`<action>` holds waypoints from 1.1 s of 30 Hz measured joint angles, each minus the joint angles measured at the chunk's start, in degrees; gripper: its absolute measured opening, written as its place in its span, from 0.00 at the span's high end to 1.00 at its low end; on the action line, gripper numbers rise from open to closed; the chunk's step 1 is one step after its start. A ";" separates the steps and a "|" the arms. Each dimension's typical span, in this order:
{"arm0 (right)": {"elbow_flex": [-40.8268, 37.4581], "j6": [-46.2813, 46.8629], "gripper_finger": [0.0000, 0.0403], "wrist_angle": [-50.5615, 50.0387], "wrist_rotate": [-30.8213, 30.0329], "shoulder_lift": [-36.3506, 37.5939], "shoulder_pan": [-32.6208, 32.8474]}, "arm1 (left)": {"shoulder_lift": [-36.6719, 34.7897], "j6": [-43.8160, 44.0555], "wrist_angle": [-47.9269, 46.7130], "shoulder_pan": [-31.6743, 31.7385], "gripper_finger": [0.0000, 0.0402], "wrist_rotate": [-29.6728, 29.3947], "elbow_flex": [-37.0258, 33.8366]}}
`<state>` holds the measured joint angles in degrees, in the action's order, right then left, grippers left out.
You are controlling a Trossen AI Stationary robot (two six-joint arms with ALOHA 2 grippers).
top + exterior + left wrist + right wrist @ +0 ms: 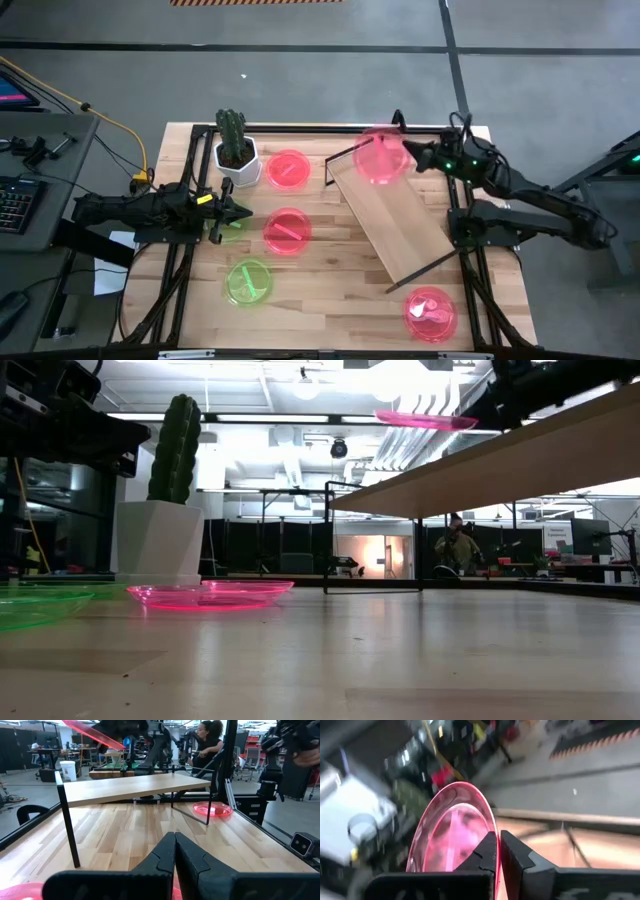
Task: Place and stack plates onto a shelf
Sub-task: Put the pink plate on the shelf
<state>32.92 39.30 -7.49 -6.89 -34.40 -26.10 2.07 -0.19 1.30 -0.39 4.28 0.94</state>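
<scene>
The right arm reaches in from its side, its end effector raised, fingers pinched on a pink plate's rim. The left end effector waits raised, fingers pressed together.

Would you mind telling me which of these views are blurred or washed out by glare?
Right wrist view: background smeared with motion blur, while the pink plate in the right hand stays fairly crisp. Low view: bright ceiling lights wash out the top, around the raised plate. High and left wrist views: evenly lit and sharp, with the shelf clear.
</scene>
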 joint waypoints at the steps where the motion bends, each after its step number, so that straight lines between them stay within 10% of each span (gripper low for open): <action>1: 1.86 -0.58 1.00 -4.11 0.02 -0.34 1.18 | 0.01 -0.01 -0.01 0.00 1.00 -0.01 0.01; 7: 8.24 0.01 1.00 -16.99 -0.55 -5.92 7.17 | 0.01 0.00 0.00 0.01 1.00 -0.01 0.00; 33: 11.00 -2.82 1.00 -17.98 -7.90 -22.63 5.72 | 0.00 -0.01 0.00 0.00 1.00 0.00 0.01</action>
<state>43.92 36.48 -25.47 -14.79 -57.04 -20.38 2.07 -0.19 1.30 -0.39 4.28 0.95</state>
